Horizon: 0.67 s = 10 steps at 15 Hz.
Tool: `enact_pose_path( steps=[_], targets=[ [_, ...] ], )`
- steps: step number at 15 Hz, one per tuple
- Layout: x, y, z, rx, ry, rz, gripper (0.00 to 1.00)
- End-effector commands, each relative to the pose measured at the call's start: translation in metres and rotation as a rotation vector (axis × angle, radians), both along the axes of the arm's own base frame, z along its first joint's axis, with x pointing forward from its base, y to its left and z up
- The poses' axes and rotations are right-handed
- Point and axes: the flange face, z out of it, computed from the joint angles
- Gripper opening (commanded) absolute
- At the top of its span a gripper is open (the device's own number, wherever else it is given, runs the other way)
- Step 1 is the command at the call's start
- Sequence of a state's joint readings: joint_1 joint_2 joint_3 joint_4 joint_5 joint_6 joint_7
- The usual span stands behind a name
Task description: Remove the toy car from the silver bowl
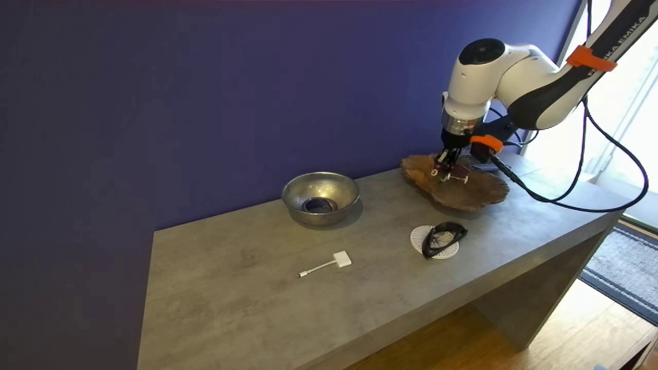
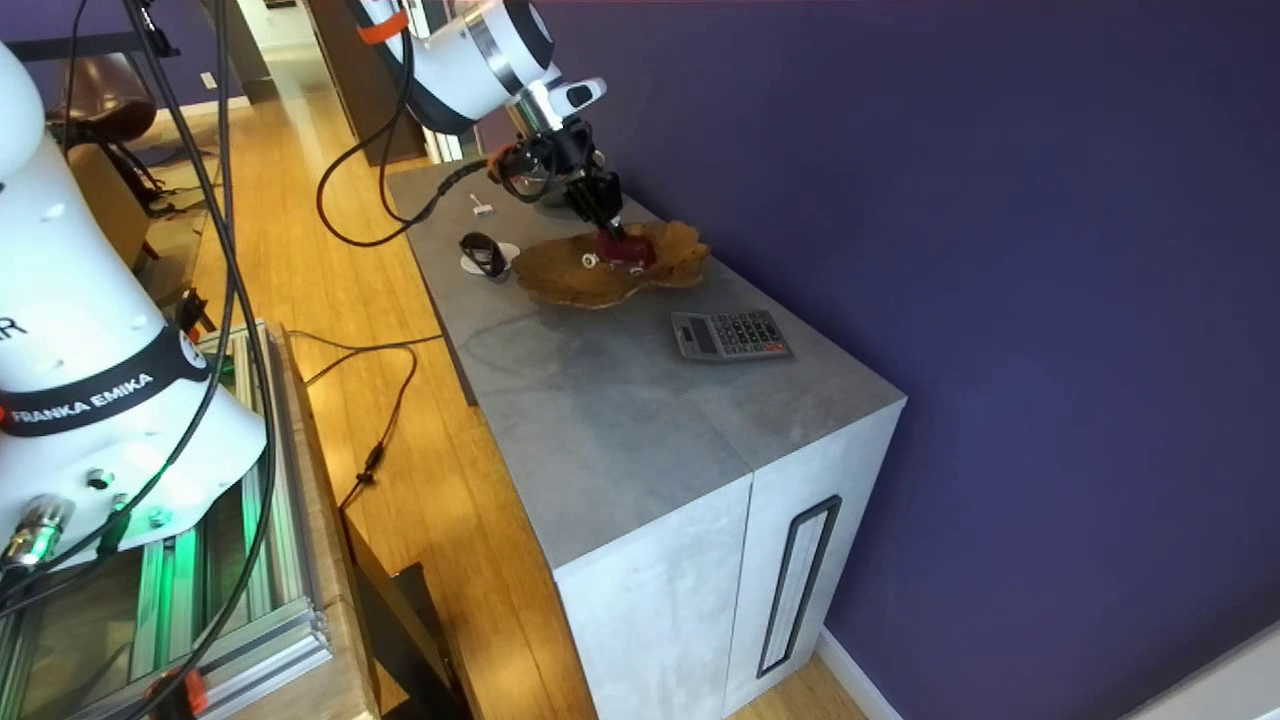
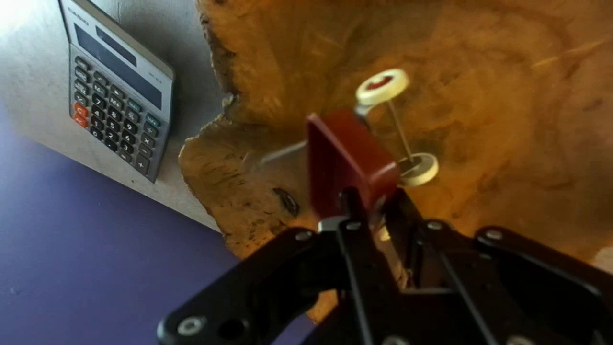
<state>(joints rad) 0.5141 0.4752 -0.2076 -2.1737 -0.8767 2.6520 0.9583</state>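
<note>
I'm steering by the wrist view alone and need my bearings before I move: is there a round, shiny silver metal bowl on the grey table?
Observer: Yes. In an exterior view the round, shiny silver metal bowl stands on the grey table, near the purple wall.
Operator: Does it hold anything?
Observer: A dark ring-shaped object lies inside; I cannot tell what it is.
Operator: And the thing I'm gripping, is it away from that bowl?
Observer: Yes. The red toy car with white wheels is over the irregular brown wooden tray, and a stretch of the grey table separates tray and bowl.
</note>
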Motion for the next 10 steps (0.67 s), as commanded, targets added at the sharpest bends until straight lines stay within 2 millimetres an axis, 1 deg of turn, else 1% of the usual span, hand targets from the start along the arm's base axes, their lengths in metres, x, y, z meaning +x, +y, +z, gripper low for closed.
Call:
enact_pose_path(
  steps=[1, 2, 4, 7, 8, 9, 10],
  targets=[
    [-0.003, 0.003, 0.013, 0.01, 0.026, 0.009, 0.51],
    [-0.008, 0.002, 0.027, 0.025, 0.032, 0.016, 0.6],
    [-0.016, -0.009, 0.054, 0.059, 0.02, 0.022, 0.72],
    [-0.025, -0.03, 0.097, 0.159, -0.022, 0.056, 0.95],
    [-0.03, -0.035, 0.11, 0.204, -0.05, 0.091, 0.99],
    [-0.007, -0.021, 0.085, 0.139, -0.027, 0.053, 0.84],
    [-0.01, -0.028, 0.097, 0.166, -0.043, 0.07, 0.9]
  ],
)
